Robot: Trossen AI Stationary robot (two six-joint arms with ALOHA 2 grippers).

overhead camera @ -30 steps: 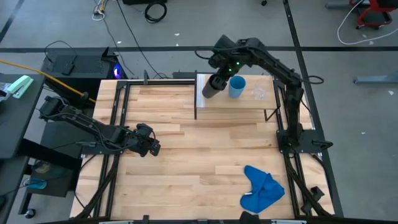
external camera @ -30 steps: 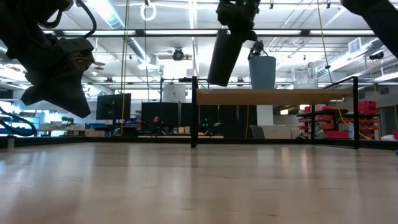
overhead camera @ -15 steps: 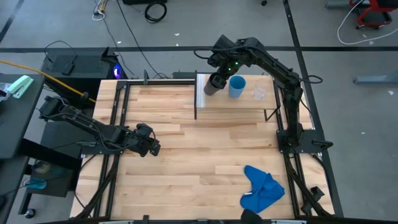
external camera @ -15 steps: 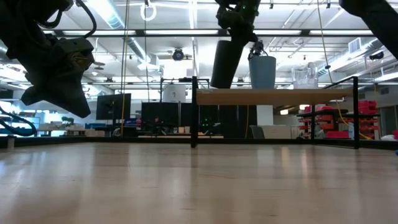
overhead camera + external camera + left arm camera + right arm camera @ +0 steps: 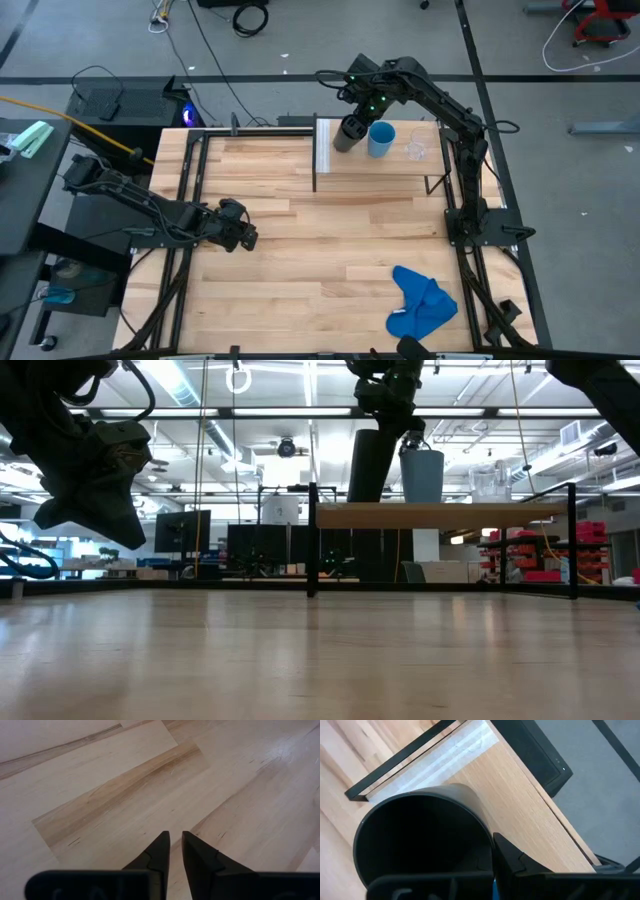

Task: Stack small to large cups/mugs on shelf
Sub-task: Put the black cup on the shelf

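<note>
Shelf (image 5: 380,165) at tabletop (image 5: 300,260) rear, blue cloth (image 5: 420,305) near front, grey floor (image 5: 300,40) around.

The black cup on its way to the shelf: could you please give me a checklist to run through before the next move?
1. Right gripper shut on the black cup, pinching its rim: ok.
2. Black cup upright: not ok, it leans slightly in the low view.
3. Cup base resting on the shelf: cannot tell; it is at board level.
4. Gap to the light-blue cup: ok, close beside it, but apart.
5. Clear cup in place on the shelf, beyond the blue one: ok.
6. Left gripper out of the way, over the table: ok.
</note>
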